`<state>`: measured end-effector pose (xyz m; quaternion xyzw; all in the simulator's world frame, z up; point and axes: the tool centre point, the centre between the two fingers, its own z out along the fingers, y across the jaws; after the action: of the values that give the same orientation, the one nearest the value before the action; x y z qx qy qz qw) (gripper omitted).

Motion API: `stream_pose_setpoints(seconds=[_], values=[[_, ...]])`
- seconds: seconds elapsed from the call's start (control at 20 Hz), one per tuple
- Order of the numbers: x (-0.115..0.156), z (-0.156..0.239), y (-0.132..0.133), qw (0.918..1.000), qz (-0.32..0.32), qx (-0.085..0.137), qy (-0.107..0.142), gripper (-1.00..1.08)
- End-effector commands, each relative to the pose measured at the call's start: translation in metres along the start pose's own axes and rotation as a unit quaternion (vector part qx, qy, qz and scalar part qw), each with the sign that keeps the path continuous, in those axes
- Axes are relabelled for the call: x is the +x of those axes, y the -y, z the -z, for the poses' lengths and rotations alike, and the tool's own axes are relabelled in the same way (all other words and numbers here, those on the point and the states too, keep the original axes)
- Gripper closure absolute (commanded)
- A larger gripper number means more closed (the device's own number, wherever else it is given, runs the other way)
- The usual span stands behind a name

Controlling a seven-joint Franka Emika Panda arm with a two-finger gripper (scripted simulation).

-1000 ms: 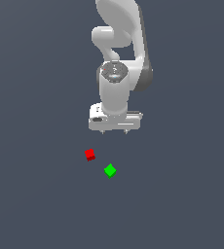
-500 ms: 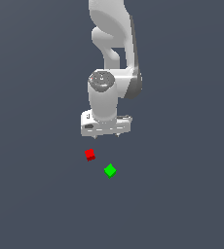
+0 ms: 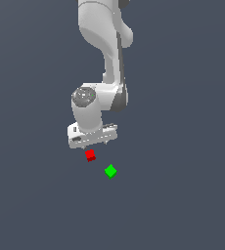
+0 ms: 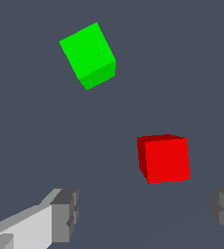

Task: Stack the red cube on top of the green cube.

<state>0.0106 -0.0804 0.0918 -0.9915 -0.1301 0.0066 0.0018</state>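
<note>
plain red cube (image 4: pixel 165 158) near green cube (image 4: pixel 88 55), both unmarked.

Tool (image 3: pixel 88 146) seemingly just above red cube (image 3: pixel 90 156).

plain dark slate-grey floor (image 3: pixel 192 205), flat even light, featureless matching backdrop

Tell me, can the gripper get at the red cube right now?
Probably yes. The gripper is open and close above the red cube, with nothing between them. The green cube sits apart from it, leaving room for the fingers.
</note>
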Motion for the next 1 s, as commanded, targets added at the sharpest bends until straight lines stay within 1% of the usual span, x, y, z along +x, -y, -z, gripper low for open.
stream_pose_setpoints(seconds=[0.0,0.2,0.4,0.7,0.95], values=[[0.003,-0.008,-0.011,0.9999,0.016,-0.001,-0.002,-0.92],[0.007,-0.016,-0.024,0.9994,0.034,-0.002,-0.005,-0.92],[0.01,-0.021,-0.032,0.999,0.044,-0.003,-0.006,-0.92],[0.01,-0.023,-0.032,0.999,0.044,-0.003,-0.006,-0.92],[0.01,-0.038,-0.032,0.999,0.045,-0.003,-0.006,-0.92]])
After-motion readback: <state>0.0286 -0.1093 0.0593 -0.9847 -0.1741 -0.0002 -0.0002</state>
